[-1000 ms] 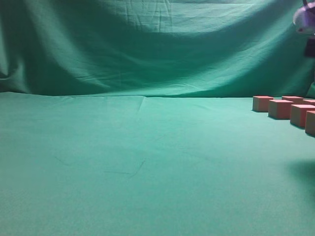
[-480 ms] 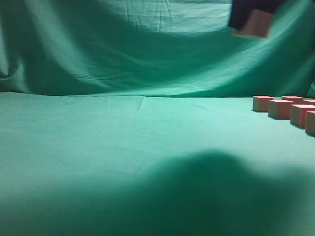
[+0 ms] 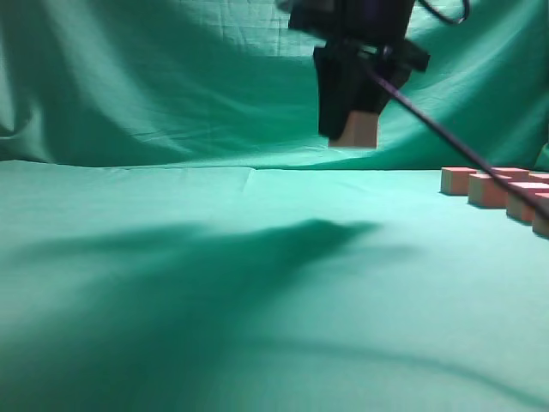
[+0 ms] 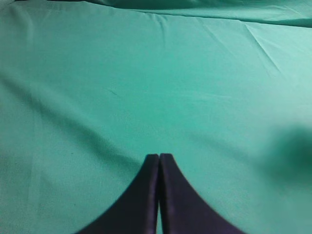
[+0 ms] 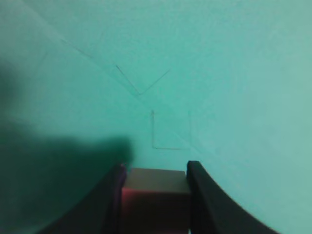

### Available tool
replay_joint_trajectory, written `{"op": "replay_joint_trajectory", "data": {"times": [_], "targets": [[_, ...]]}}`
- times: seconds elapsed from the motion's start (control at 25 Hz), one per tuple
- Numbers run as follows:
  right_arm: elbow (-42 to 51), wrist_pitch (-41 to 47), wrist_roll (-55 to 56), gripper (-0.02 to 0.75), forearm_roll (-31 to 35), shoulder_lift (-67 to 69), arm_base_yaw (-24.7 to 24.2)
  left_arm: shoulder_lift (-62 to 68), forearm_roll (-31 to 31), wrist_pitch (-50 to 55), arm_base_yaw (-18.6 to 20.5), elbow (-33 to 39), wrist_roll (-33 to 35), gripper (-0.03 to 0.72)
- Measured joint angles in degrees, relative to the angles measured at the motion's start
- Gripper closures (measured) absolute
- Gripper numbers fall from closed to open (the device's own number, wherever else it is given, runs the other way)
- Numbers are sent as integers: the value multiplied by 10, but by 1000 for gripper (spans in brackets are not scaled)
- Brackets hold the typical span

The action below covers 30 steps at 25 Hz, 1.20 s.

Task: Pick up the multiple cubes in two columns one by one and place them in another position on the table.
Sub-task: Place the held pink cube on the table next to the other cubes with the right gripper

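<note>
My right gripper (image 3: 353, 137) hangs in the air above the middle of the table (image 3: 214, 283), shut on one cube (image 3: 358, 131). In the right wrist view the cube (image 5: 155, 195) sits clamped between the two black fingers (image 5: 155, 168), well above the green cloth. Several more cubes (image 3: 489, 189) stand in two columns at the far right edge of the exterior view. My left gripper (image 4: 159, 157) shows only in the left wrist view, fingers pressed together and empty, over bare cloth.
A draped green backdrop (image 3: 171, 86) rises behind the table. The arm's cable (image 3: 446, 146) slants down to the right across the cubes. Faint creases mark the cloth (image 5: 141, 90) below the held cube. A broad arm shadow lies over the table's left and middle.
My right gripper has carried the cube from the upper right leftward and downward toward the middle. Its shadow has spread across the table. The cubes in the columns have not moved.
</note>
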Motion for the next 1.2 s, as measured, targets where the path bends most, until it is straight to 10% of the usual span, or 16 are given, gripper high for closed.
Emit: {"op": "replay_joint_trajectory", "data": {"times": [1.2], "targets": [[-26,-52,-18,468,-27,90,14,0,0,0,0,0,0,688]]}}
